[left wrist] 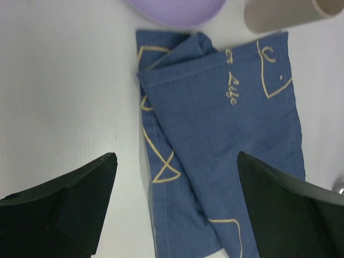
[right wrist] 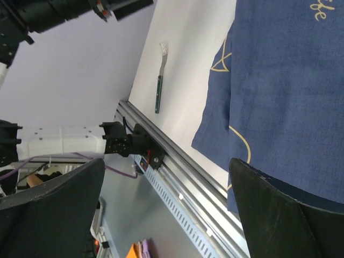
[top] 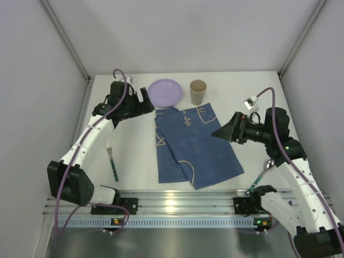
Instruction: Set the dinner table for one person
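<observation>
The white dinner table carries a blue placemat with cream line drawings, lying rumpled with its left side folded over. A purple plate and a tan cup stand just behind it. A green-handled fork lies to its left and a spoon to its right. My left gripper is open and empty, above the placemat's far-left corner. My right gripper is open and empty, above the placemat's right edge.
An aluminium rail with both arm bases runs along the near table edge. Grey walls close in the left, right and back. The fork also shows in the right wrist view; the plate and cup show in the left wrist view.
</observation>
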